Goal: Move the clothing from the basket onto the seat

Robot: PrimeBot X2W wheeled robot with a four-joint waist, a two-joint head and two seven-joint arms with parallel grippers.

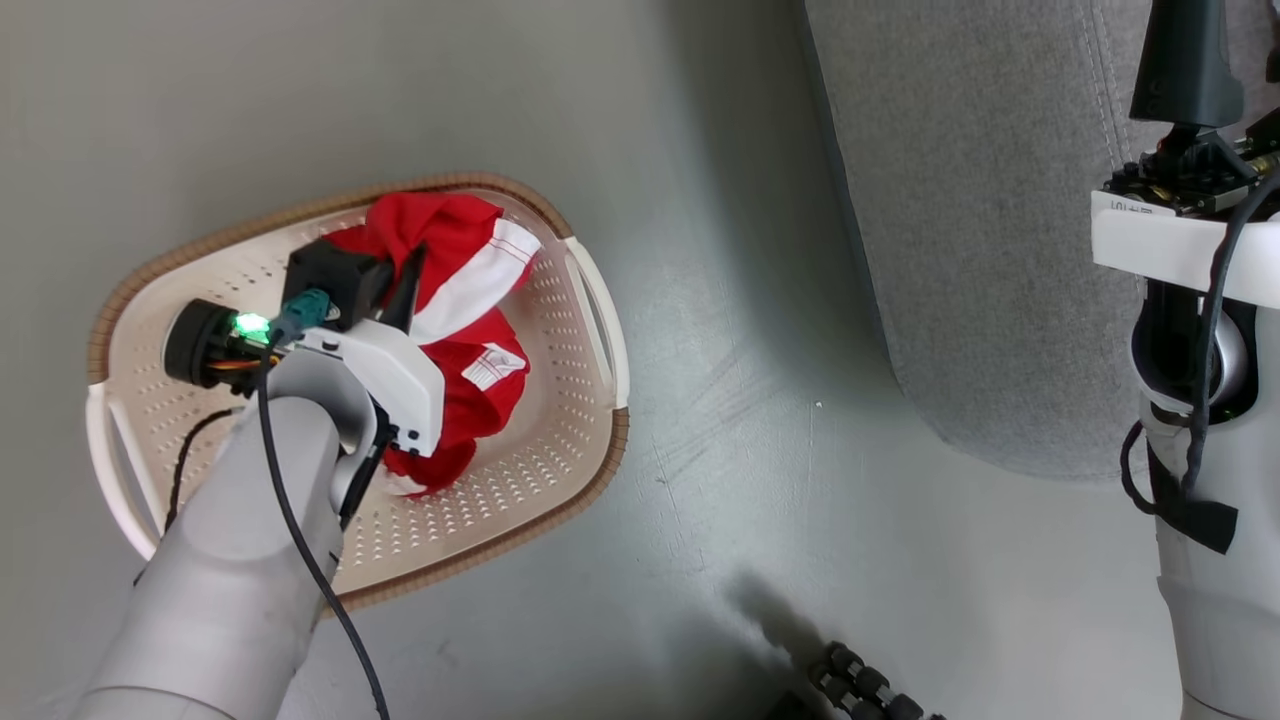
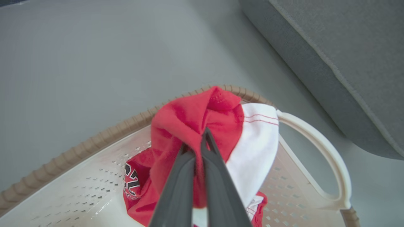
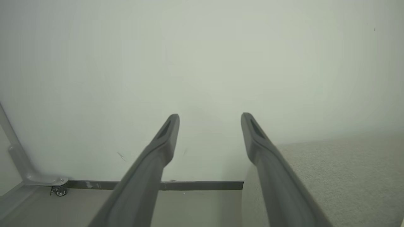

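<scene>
pinching a fold of red cloth, the left gripper (image 2: 194, 138) has its two fingers pressed almost together on the clothing (image 2: 189, 113), which is drawn up into a peak around the tips. the clothing sits inside the basket (image 1: 575, 440), toward the end nearer the seat (image 1: 980, 200), with its lower part lying on the perforated floor. it is soft and bright red, with a broad white panel crossed by two thin red stitch lines. there is black lettering on a red fold low in the left wrist view, and a white patch with red marks in the head view. it reads as one heap; i cannot tell whether it is one garment or two. there is one basket, cream with a brown ribbed rim and two looped handles (image 1: 600, 300), standing on the grey floor (image 1: 750, 450). the one grey seat, with a seam line and a rounded corner, is near the basket but apart from it. the right gripper (image 3: 210, 121) has its two fingers spread wide apart, pointing at a pale wall (image 3: 202, 47), with the seat at that view's lower right.
</scene>
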